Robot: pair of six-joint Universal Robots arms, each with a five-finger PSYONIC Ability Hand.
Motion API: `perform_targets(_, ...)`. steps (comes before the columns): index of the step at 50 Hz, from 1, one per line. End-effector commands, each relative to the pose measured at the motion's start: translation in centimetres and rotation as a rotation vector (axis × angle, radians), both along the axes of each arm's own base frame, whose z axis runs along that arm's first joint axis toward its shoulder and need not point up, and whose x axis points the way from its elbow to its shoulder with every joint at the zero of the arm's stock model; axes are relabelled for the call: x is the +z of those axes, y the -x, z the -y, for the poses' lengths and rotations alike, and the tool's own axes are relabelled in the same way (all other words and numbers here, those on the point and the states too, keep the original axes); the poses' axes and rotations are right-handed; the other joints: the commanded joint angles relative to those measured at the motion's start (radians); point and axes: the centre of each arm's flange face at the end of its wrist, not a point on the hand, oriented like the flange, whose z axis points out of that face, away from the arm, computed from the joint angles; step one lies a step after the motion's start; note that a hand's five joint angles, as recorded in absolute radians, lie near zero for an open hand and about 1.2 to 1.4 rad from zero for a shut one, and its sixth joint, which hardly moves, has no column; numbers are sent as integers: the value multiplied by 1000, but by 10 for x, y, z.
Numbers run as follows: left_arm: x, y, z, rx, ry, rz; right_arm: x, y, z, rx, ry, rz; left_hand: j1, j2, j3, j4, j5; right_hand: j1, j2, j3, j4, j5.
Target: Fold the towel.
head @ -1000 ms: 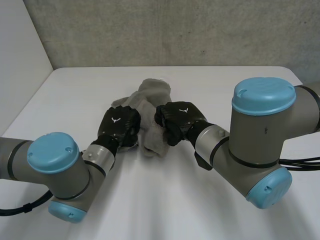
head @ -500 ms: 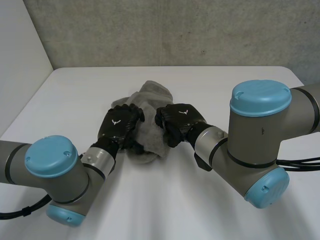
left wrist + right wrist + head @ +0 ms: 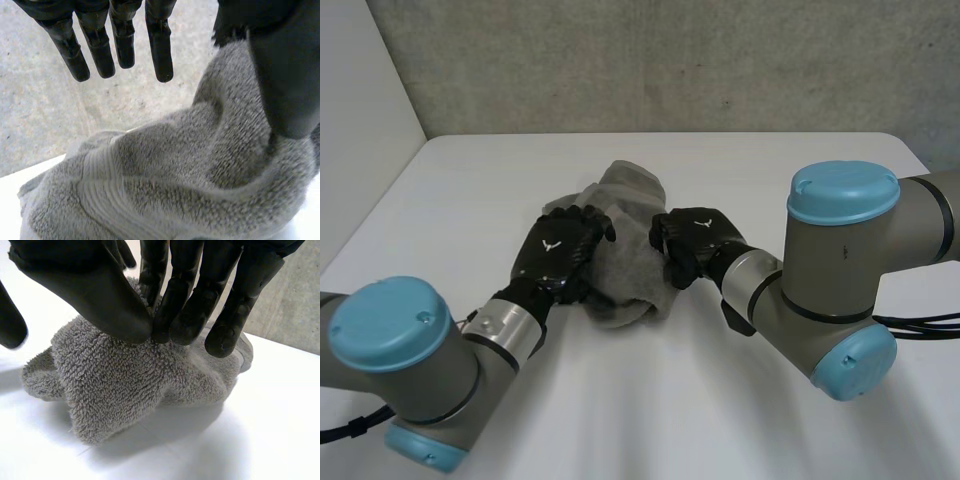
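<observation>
A grey terry towel (image 3: 628,268) lies bunched in a heap at the middle of the white table (image 3: 650,410). My left hand (image 3: 558,255) is at the heap's left side. In the left wrist view its fingers (image 3: 160,47) are straight and spread above the towel (image 3: 170,180), holding nothing, while the thumb (image 3: 282,75) rests against a raised fold. My right hand (image 3: 692,240) is at the heap's right side. There its thumb (image 3: 100,295) and fingers pinch a tuft at the top of the towel (image 3: 125,380), lifting it into a peak.
The table runs back to a grey concrete wall (image 3: 670,60), with a pale wall (image 3: 360,110) along its left edge. Both arms reach in from the near side, elbows low over the front of the table.
My left hand has opened and let go of the towel. The right hand has shifted a little right, still pinching the cloth, and the heap has spread toward the near side.
</observation>
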Motion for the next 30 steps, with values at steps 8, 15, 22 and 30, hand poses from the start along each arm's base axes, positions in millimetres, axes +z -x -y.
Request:
perform_targets(8, 0, 0, -22, -76, -10, 42, -1, 2, 3, -10, -1, -1, -42, -43, -53, -46, 6, 80, 70, 56, 54, 56)
perform_targets(15, -17, 4, -23, -93, 9, 142, -1, 2, 3, -10, -1, -3, -42, -43, -53, -46, 6, 80, 70, 56, 54, 56)
perform_targets(22, -27, 8, -15, -86, 21, 179, 1, 2, 3, -10, 3, 0, -39, -40, -50, -43, 9, 80, 70, 56, 54, 56)
perform_targets(30, -42, 12, -1, -33, 2, 194, 1, 2, 3, -9, 3, 0, 5, 4, -6, 1, 53, 80, 70, 56, 54, 56)
